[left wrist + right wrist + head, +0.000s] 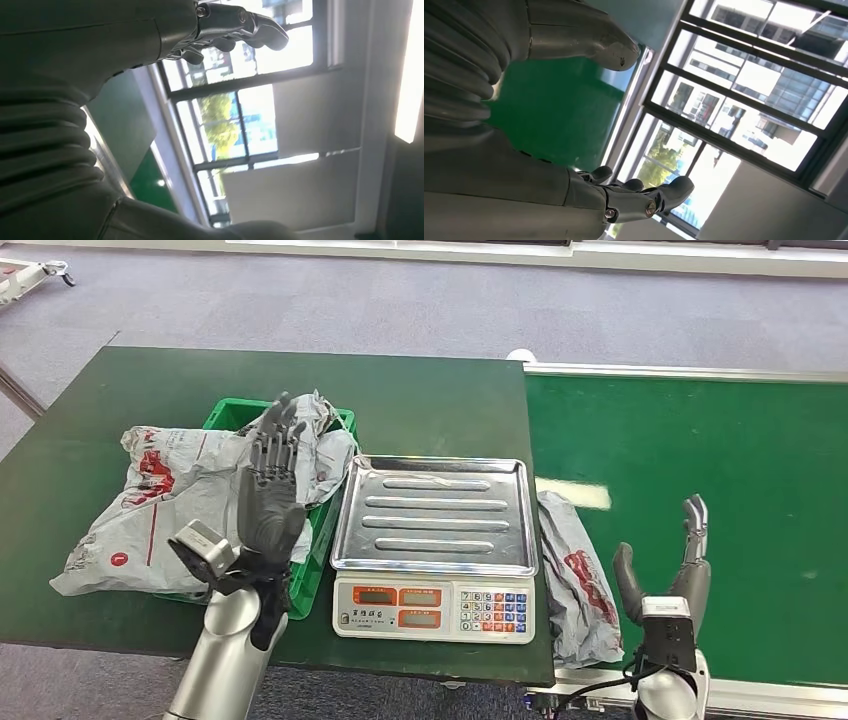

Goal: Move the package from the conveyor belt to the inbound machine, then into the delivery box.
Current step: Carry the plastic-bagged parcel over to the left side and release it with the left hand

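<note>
A grey plastic package with red print (pixel 578 580) lies on the green conveyor belt (pixel 700 490), just right of the scale. The scale (pixel 435 540) has a bare steel tray and a keypad front. My right hand (pixel 668 575) is raised beside the package, fingers apart, holding nothing. My left hand (pixel 270 490) is raised with fingers spread and nothing in it, over the green delivery box (pixel 315 545), which holds crumpled grey packages (pixel 325 440). In the wrist views the left hand's fingers (pixel 235 25) and the right hand's fingers (pixel 634 197) point up at windows.
A large grey package with red print (pixel 150 510) drapes over the box's left side onto the dark green table (pixel 80 430). The belt's metal rail (pixel 690 372) runs along the far edge. Grey carpet lies beyond.
</note>
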